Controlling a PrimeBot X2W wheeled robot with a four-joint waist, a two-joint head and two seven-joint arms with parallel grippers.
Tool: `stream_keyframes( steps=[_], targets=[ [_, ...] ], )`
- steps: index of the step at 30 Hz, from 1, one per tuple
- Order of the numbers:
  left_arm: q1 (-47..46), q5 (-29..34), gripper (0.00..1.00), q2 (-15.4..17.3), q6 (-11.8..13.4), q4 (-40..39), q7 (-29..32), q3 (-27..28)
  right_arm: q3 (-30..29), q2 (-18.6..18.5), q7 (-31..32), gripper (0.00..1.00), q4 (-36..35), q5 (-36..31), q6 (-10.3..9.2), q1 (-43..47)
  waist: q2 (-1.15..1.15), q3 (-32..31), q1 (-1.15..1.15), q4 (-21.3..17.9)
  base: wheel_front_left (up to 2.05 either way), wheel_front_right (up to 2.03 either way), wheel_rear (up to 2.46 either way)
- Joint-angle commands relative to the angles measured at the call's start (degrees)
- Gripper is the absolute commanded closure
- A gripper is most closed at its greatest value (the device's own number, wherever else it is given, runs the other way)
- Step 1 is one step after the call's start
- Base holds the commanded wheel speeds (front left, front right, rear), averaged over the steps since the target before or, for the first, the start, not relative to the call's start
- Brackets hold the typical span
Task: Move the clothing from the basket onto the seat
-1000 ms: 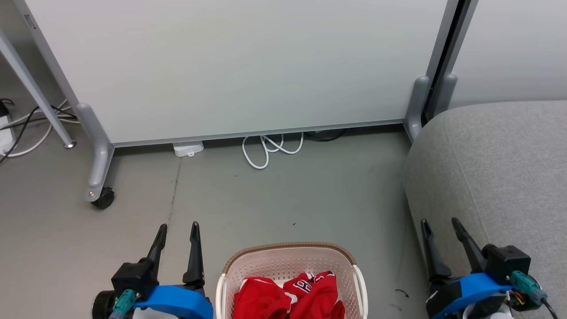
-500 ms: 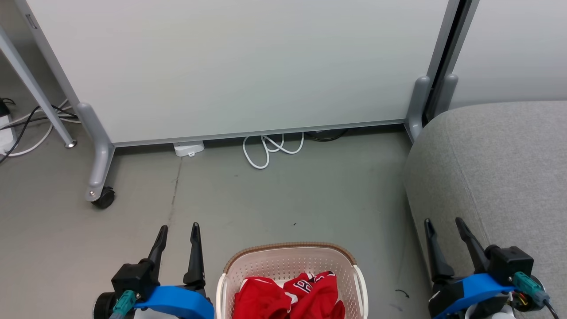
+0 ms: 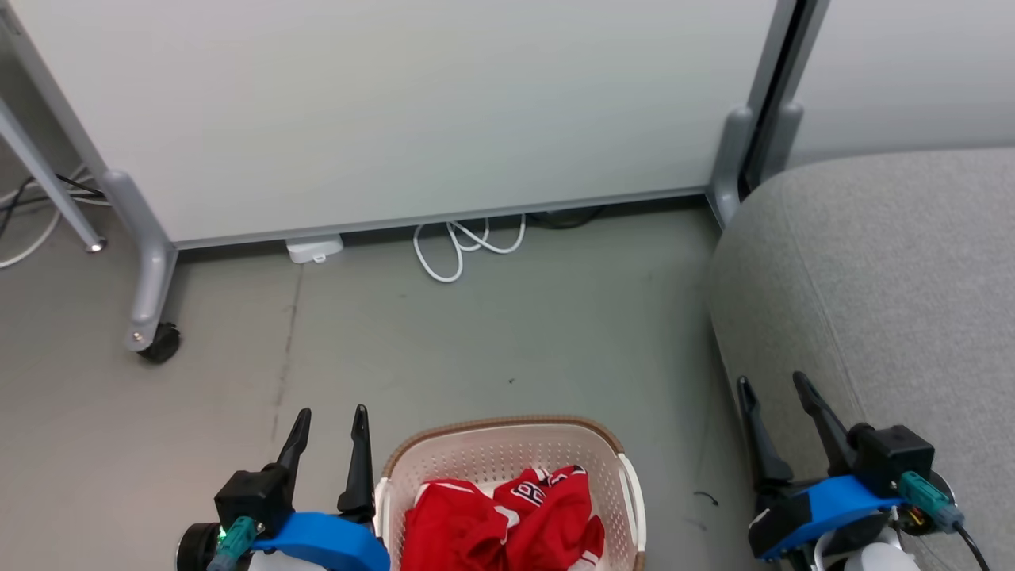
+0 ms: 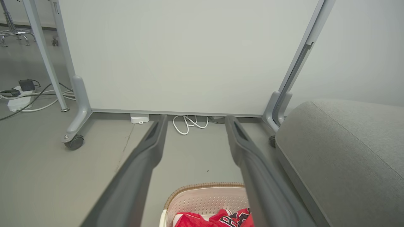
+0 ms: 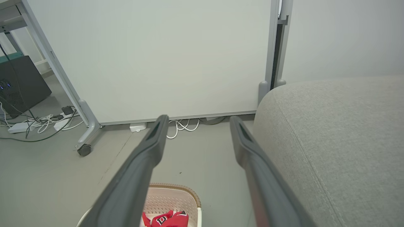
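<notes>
Now | change: the head camera tips slightly, so the whole scene slides; only the left gripper itself moves, slightly | left gripper [image 3: 333, 412], right gripper [image 3: 769, 379]: both spread wide, empty | clothing [image 3: 507, 523]: heaped in basket [image 3: 499, 424], seat [image 3: 872, 277] near on the right | task: first pick not yet begun

The basket [image 3: 492, 456] is matt cream plastic, perforated, with a brown woven-look rim. The clothing [image 3: 492, 523] is soft red cloth. The seat [image 3: 872, 262] is coarse grey fabric. The floor [image 3: 492, 333] is smooth, matt grey; the partition panel [image 3: 396, 103] is smooth and pale.
</notes>
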Motion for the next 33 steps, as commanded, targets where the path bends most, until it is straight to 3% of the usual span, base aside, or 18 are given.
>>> stream_keyframes(
  steps=[1,11,33],
  targets=[
    [-1.18,0.49,0.0,0.39,-0.17,0.64,-0.14,-0.25,0.42,-0.3,-0.01,0.0,-0.37,-0.18,0.11,-0.99,0.0,1.59,0.0,-1.42,0.0,0.0,0.0],
    [-4.85,1.28,0.0,1.13,-1.25,9.17,0.39,-2.46,3.16,-0.29,-0.05,0.0,-1.95,-0.16,0.07,-3.99,0.0,9.4,0.0,-7.43,0.0,0.0,0.0],
    [-20.25,5.65,0.0,5.31,-3.9,37.37,3.29,-9.8,8.84,-0.24,-1.48,0.0,-3.13,4.22,0.07,-11.4,0.0,26.65,0.0,-16.81,0.0,0.0,0.0]
  ],
)
